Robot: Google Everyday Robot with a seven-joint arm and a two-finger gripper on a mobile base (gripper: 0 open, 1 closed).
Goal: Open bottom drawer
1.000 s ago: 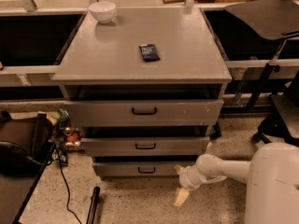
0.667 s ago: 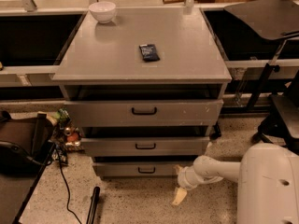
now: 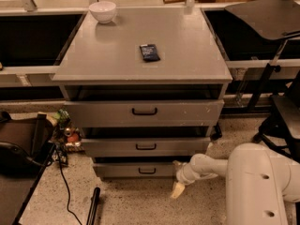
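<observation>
Claw [image 3: 177, 190] edged left, beside bottom drawer [image 3: 140, 170] corner.

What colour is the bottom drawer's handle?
Black handle on the bottom drawer; camera view. The gripper is beside its right end.

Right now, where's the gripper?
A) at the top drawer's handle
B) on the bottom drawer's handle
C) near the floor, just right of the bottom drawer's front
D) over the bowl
C: the gripper sits low by the floor, just past the right end of the bottom drawer, apart from its handle.
</observation>
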